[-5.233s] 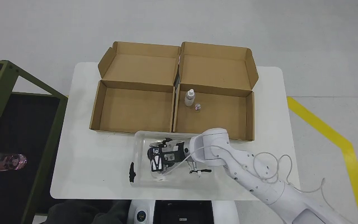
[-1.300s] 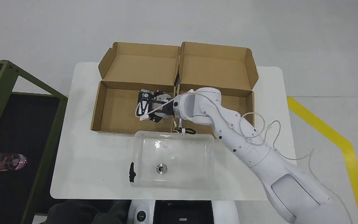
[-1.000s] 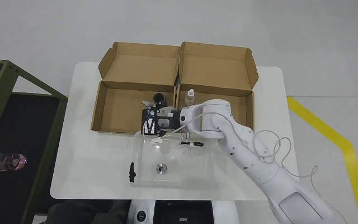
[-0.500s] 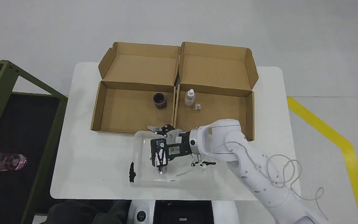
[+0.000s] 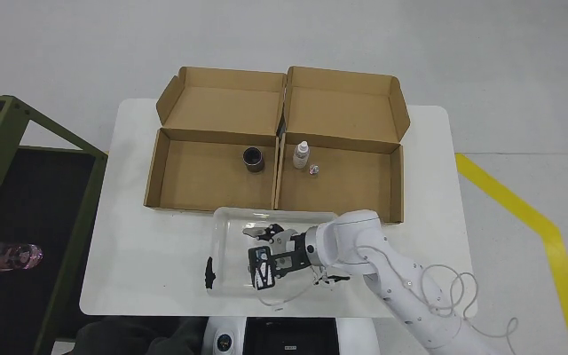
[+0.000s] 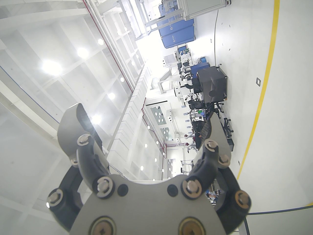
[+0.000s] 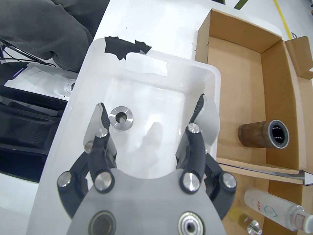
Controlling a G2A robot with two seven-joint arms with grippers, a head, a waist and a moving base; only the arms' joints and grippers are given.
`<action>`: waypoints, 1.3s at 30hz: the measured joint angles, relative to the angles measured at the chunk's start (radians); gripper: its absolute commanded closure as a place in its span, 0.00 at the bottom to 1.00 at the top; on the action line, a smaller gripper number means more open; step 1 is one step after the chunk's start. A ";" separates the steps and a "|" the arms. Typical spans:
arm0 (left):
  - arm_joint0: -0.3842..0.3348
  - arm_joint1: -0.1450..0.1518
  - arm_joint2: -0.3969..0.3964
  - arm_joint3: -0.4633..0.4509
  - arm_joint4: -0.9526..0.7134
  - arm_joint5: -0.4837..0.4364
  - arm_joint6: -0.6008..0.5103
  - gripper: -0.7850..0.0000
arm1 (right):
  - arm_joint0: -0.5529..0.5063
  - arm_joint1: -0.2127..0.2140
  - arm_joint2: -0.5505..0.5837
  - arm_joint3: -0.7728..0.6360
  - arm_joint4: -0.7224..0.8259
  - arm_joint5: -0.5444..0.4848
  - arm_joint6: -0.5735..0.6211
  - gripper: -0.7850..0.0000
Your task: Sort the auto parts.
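My right gripper (image 7: 151, 102) hangs open above the clear plastic bin (image 7: 156, 57), with nothing between its fingers. A silver ring-shaped part (image 7: 121, 118) lies on the bin floor below one fingertip. From above, the right gripper (image 5: 262, 263) sits over the bin (image 5: 275, 212) at the table's front. A brown cylindrical bearing (image 5: 254, 160) (image 7: 262, 134) lies in the left cardboard box (image 5: 191, 173). The right cardboard box (image 5: 355, 182) holds a small white bottle (image 5: 303, 154) and a tiny metal piece (image 5: 313, 169). My left gripper (image 6: 144, 123) is open and points up into the room.
Both boxes stand side by side behind the bin with their lids folded back. Black tape (image 5: 209, 273) (image 7: 122, 47) marks the bin's left end. Bare white table (image 5: 142, 257) lies left of the bin. A dark green frame (image 5: 35, 133) stands off the table's left side.
The right gripper left the brown bearing in the left box, pulled back toward the front, and now hangs open above the bin and the silver ring.
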 measured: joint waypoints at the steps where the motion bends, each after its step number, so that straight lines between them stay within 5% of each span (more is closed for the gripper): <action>1: 0.000 0.000 0.000 0.000 0.000 0.000 0.000 0.00 | -0.002 0.001 -0.004 0.006 -0.004 0.000 -0.004 0.24; 16: 0.000 0.000 0.000 0.000 0.000 0.000 0.000 0.00 | 0.025 -0.002 -0.091 0.103 -0.070 0.020 -0.062 0.22; 28: 0.000 0.000 0.000 0.000 0.000 0.000 0.000 0.00 | 0.061 -0.009 -0.141 0.176 -0.092 0.034 -0.073 0.31; 31: 0.000 0.000 0.000 0.000 0.000 0.000 0.000 0.00 | 0.067 -0.011 -0.153 0.188 -0.097 0.039 -0.071 0.35; 33: 0.000 0.000 0.000 0.000 0.000 0.000 0.000 0.00 | 0.072 -0.013 -0.164 0.197 -0.103 0.041 -0.070 0.49; 39: 0.000 0.000 0.000 0.000 0.000 0.000 0.000 0.00 | 0.082 -0.017 -0.185 0.217 -0.106 0.043 -0.073 0.64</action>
